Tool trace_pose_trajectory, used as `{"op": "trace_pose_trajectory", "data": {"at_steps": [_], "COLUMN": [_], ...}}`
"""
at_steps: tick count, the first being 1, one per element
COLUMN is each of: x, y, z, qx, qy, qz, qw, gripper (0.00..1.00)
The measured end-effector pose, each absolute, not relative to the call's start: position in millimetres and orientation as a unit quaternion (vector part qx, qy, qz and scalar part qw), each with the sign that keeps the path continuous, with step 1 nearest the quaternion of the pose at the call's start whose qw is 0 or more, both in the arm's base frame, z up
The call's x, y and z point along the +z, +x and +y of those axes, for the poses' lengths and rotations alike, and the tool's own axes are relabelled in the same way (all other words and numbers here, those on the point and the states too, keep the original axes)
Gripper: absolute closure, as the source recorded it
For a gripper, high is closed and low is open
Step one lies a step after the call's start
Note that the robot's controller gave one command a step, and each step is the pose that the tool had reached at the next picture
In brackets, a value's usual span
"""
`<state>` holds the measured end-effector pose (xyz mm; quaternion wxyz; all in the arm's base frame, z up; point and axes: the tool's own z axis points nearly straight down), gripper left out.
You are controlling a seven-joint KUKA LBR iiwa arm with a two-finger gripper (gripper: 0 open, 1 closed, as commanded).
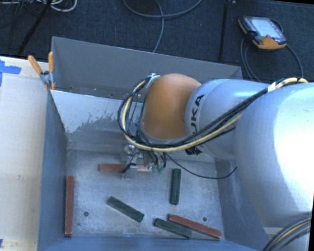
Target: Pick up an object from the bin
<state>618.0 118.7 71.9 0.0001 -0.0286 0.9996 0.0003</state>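
Note:
My gripper (130, 167) is down near the bin's back middle, under the orange wrist cover. Its tips sit on a short reddish-brown bar (109, 168) that lies flat and points left from them. Whether the bar is between the fingers I cannot make out. A dark green bar (175, 186) lies upright in the view just right of the gripper, apart from it. Another dark green bar (125, 209) lies slanted on the floor below the gripper.
A long reddish-brown bar (69, 205) lies along the left wall. At the front right, a dark green bar (172, 227) and a reddish-brown bar (195, 226) lie side by side. The arm and its cables cover the bin's right back part.

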Motion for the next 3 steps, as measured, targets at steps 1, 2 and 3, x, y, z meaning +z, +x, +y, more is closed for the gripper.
{"op": "trace_pose_trajectory", "data": {"at_steps": [1, 2, 3], "x": [183, 183, 237], "y": [602.8, 602.8, 577.6], "z": [138, 138, 115], "qx": [0.0, 0.0, 0.0], "qy": [-0.006, -0.006, -0.005], "qz": [1.0, 1.0, 1.0], "qw": [0.0, 0.0, -0.004], "gripper": [1.0, 1.0, 1.0]}}
